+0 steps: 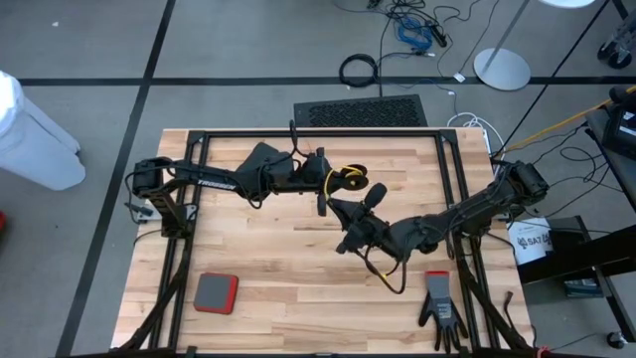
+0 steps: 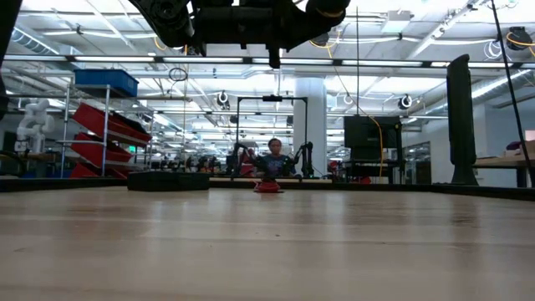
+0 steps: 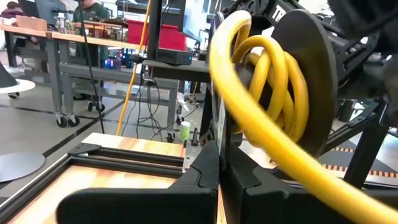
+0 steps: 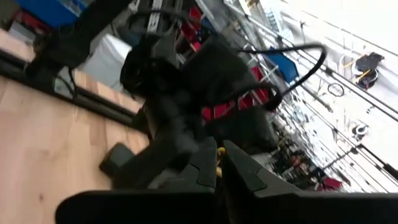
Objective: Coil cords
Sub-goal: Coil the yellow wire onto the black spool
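A wooden tabletop (image 1: 268,259) seen from above, with two dark robot arms meeting over its middle. A red and grey pad (image 1: 215,292) lies near the front left. The left pincer (image 1: 320,185) is closed on the rim of the yellow cord's black reel, holding it raised off the wood, probably to keep the reel steady so cord can be wound on; in the left wrist view, thick yellow loops (image 3: 273,87) sit wrapped on the reel. Just right of it, the right pincer (image 1: 350,237) is shut, and a dark brown cord (image 1: 386,276) hangs in a loop below that arm; whether it is pinched is unclear. A black glove (image 1: 441,306) lies at front right.
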Tool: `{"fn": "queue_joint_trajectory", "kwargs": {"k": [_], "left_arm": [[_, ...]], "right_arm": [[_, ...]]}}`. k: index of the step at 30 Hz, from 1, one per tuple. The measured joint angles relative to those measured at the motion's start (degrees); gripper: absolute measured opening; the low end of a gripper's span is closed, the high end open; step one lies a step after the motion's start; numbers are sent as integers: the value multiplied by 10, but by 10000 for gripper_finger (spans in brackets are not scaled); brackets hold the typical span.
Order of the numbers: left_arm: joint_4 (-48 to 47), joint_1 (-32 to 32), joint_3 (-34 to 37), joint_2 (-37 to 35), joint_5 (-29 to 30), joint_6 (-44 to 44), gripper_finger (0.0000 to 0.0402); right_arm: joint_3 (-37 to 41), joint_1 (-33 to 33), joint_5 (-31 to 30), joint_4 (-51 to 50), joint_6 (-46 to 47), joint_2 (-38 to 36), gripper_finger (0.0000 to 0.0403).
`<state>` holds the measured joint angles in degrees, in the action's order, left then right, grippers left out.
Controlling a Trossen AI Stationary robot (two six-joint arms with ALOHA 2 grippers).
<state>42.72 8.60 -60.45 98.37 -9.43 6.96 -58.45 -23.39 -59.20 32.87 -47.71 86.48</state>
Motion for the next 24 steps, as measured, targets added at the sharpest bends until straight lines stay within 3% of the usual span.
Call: {"fn": "queue_joint_trajectory", "kwargs": {"k": [17, 24], "left_arm": [[-23, 0, 0, 0, 0, 2, 0], [-32, 0, 0, 0, 0, 3, 0]], "right_arm": [[51, -45, -125, -27, 26, 0, 0], [51, -55, -169, -141, 104, 0, 0]]}}
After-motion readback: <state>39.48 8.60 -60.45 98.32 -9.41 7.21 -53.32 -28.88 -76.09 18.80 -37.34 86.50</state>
